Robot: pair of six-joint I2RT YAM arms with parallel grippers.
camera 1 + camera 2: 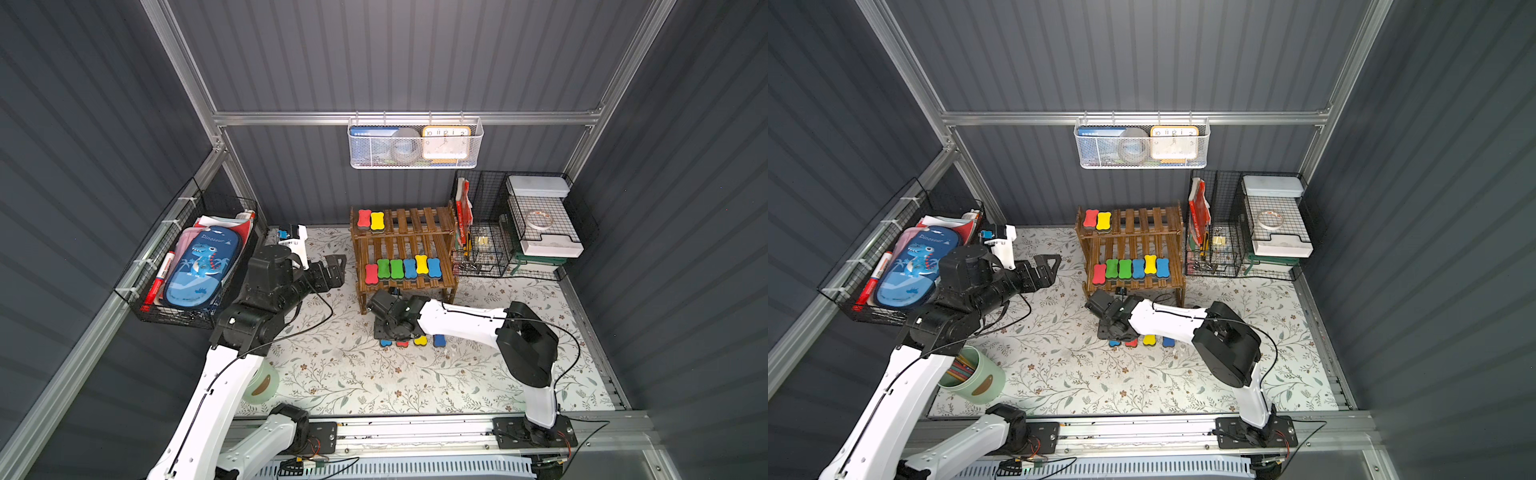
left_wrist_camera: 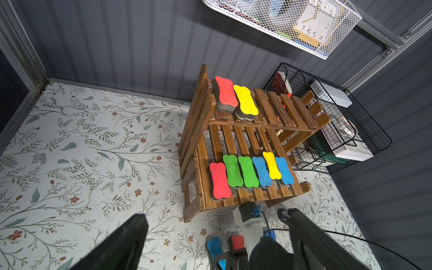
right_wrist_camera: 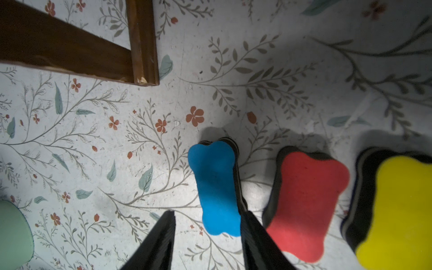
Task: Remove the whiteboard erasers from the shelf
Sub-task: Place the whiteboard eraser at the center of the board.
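The brown slatted shelf [image 1: 415,220] stands at the back middle. A red eraser [image 1: 364,218] and a yellow eraser [image 1: 377,221] lie on its upper tier. Its lower tier carries a row of several erasers [image 1: 403,268], red, green, blue and yellow. In front of the shelf more erasers lie in a row on the table: blue [image 3: 214,187], red [image 3: 306,201], yellow [image 3: 397,210], and a further blue one [image 1: 439,340]. My right gripper [image 3: 209,213] points down over the blue one, open, one finger beside it and the other standing clear. My left gripper [image 2: 216,214] hovers wide open left of the shelf.
A black wire basket [image 1: 137,270] with a dinosaur pencil case hangs at the left. To the right of the shelf stands a black wire-grid organiser [image 1: 519,266]. A white mesh basket [image 1: 415,162] hangs on the back rail. Near the front left there is a green cup [image 1: 976,376].
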